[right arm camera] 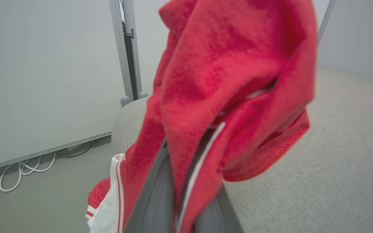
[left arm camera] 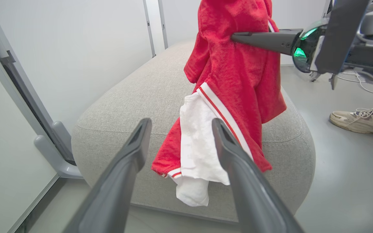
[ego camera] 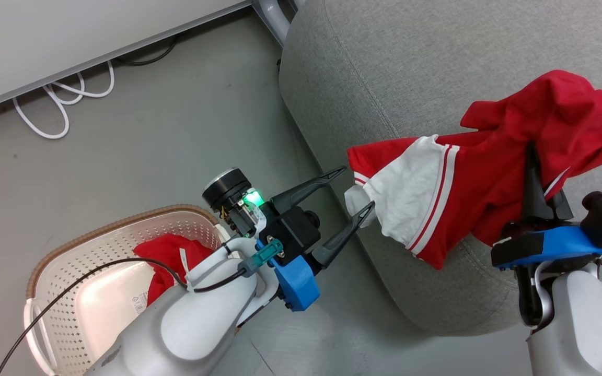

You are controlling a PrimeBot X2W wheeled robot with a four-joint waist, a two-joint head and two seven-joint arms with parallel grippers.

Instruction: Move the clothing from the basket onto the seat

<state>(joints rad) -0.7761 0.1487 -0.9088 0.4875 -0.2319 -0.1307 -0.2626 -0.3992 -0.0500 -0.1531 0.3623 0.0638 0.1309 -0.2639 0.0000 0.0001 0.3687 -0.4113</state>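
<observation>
The right gripper (ego camera: 533, 156) is clamped on a bright red sports garment with a white sleeve (ego camera: 489, 177), over the large light grey woven-fabric seat (ego camera: 384, 68). In the head view the cloth's long axis runs toward 9 o'clock, and the sleeve end hangs past the seat's edge beside the left gripper (ego camera: 358, 186), which is spread wide and empty. A second red garment (ego camera: 168, 256) lies in the cream perforated plastic basket (ego camera: 71, 245) at 8 o'clock, nearer the left arm.

**Supporting surfaces: floor and seat**

The grey floor (ego camera: 175, 136) carries the light grey seat (ego camera: 411, 47), the cream basket (ego camera: 66, 250) standing apart from it, loose white cables (ego camera: 60, 99) by the wall, and a person's shoe (left arm camera: 358, 120). A red garment (ego camera: 168, 256) lies in the basket. A second red garment (ego camera: 489, 177) drapes over the seat's rounded edge, its white panel hanging down the side.
</observation>
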